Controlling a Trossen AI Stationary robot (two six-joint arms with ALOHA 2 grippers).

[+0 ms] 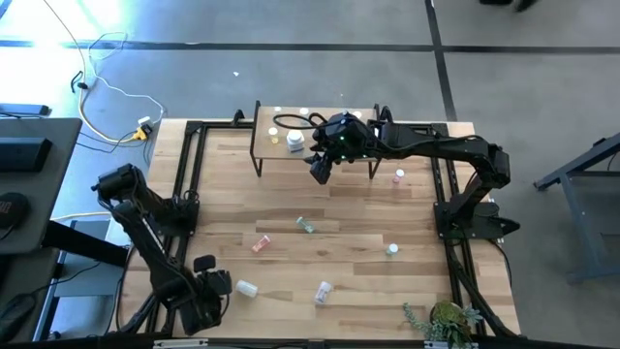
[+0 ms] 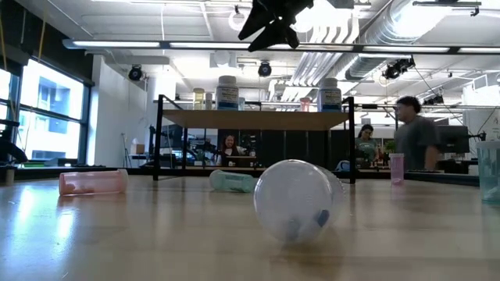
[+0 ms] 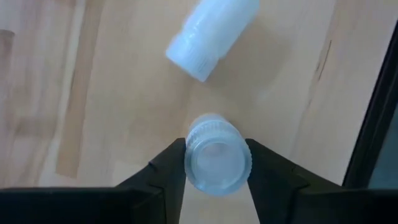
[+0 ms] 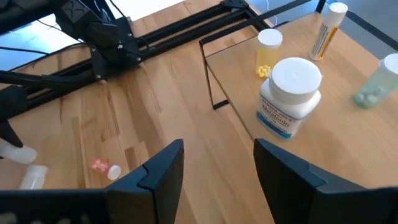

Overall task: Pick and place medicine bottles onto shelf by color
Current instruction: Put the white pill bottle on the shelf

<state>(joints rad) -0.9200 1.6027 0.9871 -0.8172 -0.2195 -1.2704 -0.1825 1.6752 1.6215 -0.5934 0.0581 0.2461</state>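
Note:
My left gripper is at the table's near left corner, pointing down, shut on a small clear bottle seen end-on. A white bottle lies on its side just beyond it. My right gripper hangs open and empty above the table in front of the shelf. The shelf stands on black legs at the far edge and carries a white-capped bottle, a yellow one and others. Loose bottles lie mid-table: pink, green, clear. My left gripper pinches the clear bottle by two opposite sides, one finger on each, level with its ribbed rim. The fingers come from above, pointing down. The bottle is upright in the hold; its own top hides its lower end.
A pink bottle and a pale one stand upright toward the right. The clear bottle lies close to the near edge. A black frame borders the table. A plant sits at the near right corner. People are beyond the table.

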